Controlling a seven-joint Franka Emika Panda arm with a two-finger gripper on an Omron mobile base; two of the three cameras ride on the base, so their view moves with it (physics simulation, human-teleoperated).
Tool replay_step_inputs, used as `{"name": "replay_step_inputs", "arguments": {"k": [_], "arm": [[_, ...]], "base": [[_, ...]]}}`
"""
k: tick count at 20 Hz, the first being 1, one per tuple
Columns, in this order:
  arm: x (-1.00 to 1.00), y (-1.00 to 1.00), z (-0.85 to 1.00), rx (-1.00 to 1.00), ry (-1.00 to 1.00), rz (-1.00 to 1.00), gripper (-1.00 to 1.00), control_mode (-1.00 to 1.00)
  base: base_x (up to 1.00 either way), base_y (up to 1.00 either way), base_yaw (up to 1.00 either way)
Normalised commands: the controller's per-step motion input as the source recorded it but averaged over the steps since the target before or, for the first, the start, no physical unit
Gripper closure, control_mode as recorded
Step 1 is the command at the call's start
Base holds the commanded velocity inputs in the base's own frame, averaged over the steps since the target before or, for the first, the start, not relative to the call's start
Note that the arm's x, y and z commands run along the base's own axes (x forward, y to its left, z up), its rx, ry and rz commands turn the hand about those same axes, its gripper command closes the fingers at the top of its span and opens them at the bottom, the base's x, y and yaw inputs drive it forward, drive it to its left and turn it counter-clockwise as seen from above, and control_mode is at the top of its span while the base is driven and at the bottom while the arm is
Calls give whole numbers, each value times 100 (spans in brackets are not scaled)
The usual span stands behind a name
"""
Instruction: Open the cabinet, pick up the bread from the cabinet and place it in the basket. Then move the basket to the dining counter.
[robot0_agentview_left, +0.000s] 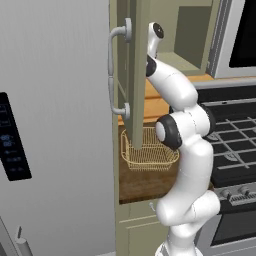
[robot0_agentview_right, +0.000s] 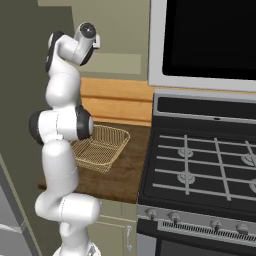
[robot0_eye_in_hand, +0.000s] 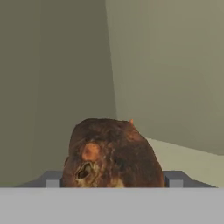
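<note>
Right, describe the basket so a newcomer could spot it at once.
Find the black stove; left of it runs a dark wood countertop. On it, below the open cabinet door, sits the basket: pale gold wire mesh with flaring sides, the countertop's one see-through thing.

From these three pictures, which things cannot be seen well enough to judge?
- Finger pads: in the hand view the bread covers them, so contact cannot be told.
- Gripper: in the left base view the open cabinet door hides it.
- Basket: in the right base view the arm covers its left part.
- Fridge: cut by the left edge.
</note>
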Motion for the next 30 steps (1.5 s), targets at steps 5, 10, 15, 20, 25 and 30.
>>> {"name": "replay_step_inputs", "arguments": {"k": [5,10,15,20,25,30], "arm": [[-2,-15,0,5,-20,0,100,-100],[-28,-32,30,2,-7,-14,100,-100],[-78,-43,34,0,-3,-23,100,-100],[-100,-38,23,0,0,-19,100,-100],[-100,-39,28,0,1,-15,100,-100],[-100,-33,-4,0,11,-2,100,-100]], "base": [[0,0,0],[0,0,0],[0,0,0],[0,0,0],[0,0,0],[0,0,0]]}}
